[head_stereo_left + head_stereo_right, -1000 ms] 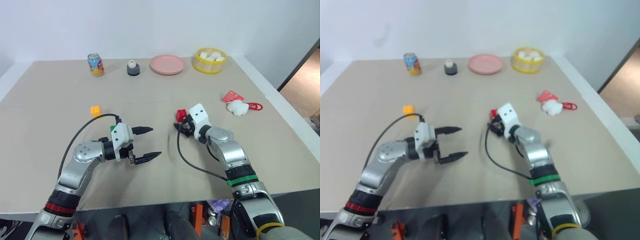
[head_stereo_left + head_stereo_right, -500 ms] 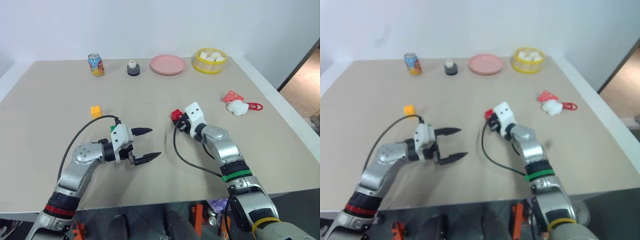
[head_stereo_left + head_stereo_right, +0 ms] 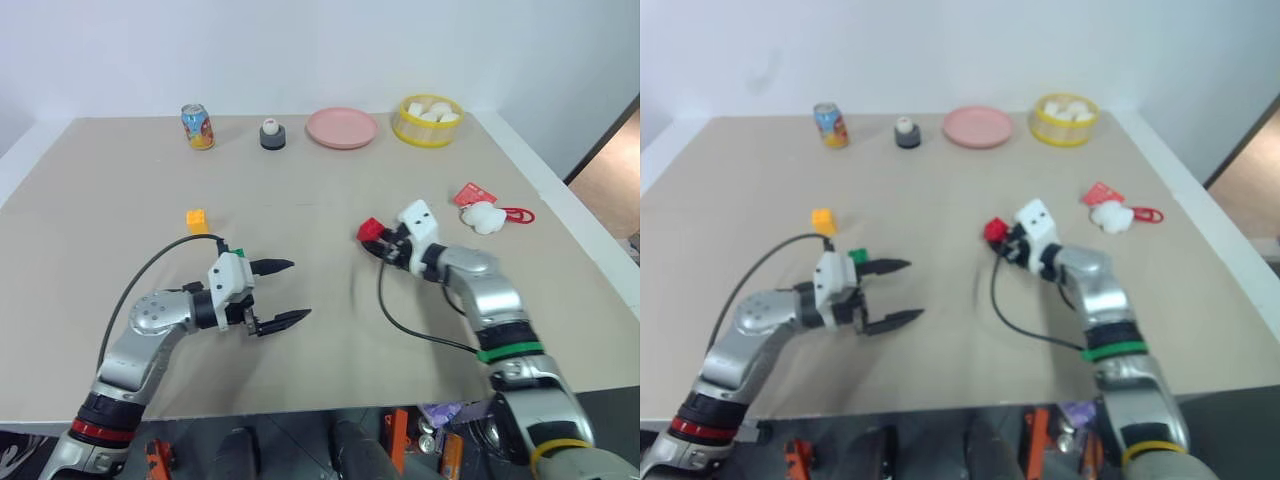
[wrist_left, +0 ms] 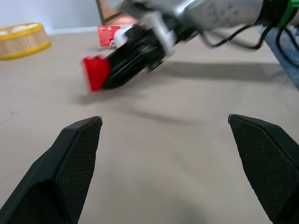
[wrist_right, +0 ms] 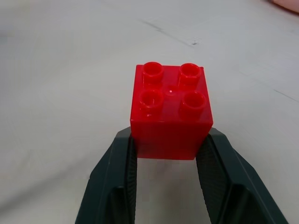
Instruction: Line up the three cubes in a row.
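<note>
My right gripper point(image 3: 376, 238) is shut on the red cube point(image 3: 369, 229), holding it a little above the table at centre right. In the right wrist view the red cube point(image 5: 171, 111) sits studs-up between the two fingers point(image 5: 117, 182). The yellow-orange cube point(image 3: 197, 219) rests on the table at the left. The green cube point(image 3: 857, 256) lies just behind my left gripper's white housing. My left gripper point(image 3: 298, 290) stands open and holds nothing, pointing right towards the red cube point(image 4: 96, 72).
Along the far edge stand a soda can point(image 3: 198, 126), a grey cup with a white ball point(image 3: 272, 134), a pink plate point(image 3: 342, 128) and a yellow tub point(image 3: 427, 120) of white chunks. A white plush toy point(image 3: 482, 216) with a red tag lies at the right.
My right gripper has shut on the red cube and lifted it slightly, drawing back to the right. The left gripper stays open but has drawn back a little to the left. The camera has shifted a little.
</note>
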{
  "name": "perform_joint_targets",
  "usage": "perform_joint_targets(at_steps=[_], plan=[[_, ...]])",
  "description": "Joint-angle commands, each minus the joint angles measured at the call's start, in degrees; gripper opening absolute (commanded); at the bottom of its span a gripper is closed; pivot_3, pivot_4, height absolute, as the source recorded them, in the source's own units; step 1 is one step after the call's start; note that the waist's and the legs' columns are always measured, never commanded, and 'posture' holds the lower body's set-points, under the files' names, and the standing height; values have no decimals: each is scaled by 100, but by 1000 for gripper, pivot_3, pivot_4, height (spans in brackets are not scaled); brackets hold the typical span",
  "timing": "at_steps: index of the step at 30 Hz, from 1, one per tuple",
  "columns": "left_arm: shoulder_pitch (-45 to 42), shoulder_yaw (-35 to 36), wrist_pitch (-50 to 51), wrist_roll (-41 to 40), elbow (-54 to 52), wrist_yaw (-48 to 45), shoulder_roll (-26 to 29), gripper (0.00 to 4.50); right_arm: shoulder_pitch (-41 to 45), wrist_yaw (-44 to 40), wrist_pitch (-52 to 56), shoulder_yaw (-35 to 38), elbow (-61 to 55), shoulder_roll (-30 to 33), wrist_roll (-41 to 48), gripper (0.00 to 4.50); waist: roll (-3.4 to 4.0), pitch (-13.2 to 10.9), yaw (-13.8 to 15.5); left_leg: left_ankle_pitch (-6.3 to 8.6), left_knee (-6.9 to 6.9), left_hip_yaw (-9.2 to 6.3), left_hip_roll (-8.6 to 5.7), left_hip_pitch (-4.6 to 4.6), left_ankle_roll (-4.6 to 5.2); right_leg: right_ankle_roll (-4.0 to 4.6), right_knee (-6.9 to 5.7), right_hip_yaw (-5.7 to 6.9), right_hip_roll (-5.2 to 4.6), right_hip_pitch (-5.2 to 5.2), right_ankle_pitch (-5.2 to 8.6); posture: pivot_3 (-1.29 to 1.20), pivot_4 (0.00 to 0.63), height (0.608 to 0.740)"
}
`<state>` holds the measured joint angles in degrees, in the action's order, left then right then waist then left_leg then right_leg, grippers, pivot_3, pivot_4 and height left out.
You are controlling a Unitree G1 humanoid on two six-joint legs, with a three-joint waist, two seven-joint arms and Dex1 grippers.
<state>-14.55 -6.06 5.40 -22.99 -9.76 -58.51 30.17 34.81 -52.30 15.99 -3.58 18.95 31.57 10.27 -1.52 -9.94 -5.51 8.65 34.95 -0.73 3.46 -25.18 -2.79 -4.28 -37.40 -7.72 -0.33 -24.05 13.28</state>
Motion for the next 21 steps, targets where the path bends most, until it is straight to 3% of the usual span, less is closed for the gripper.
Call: perform_joint_targets(at_steps=[1,7,15,21], plan=[[41,112,14,-180,-306,-215,129,4500,-407,-1199,30,-31,-955,571,463,1207,0,0,5,0,-8,0,0,0,0,1,1,0,0,-2,3,0,150,740],[172,226,58,-329,-428,-379,315,4500,-879,-1989,-139,-267,-1554,915,596,1207,0,-1,-23,0,-38,-1,3,13,0,16,-1,2,6,-14,13,0,150,740],[651,624,16,-660,-859,-474,515,4500,-396,-2082,-953,-636,-805,444,246,1207,-21,-17,-27,0,-30,3,2,12,-1,17,-1,2,1,-14,9,0,150,740],[925,894,123,-741,-1175,-295,615,4500,48,-2812,-1486,-845,-90,415,230,1207,-24,-20,-2,-1,-30,2,1,9,-2,16,0,4,0,-13,10,0,150,740]])
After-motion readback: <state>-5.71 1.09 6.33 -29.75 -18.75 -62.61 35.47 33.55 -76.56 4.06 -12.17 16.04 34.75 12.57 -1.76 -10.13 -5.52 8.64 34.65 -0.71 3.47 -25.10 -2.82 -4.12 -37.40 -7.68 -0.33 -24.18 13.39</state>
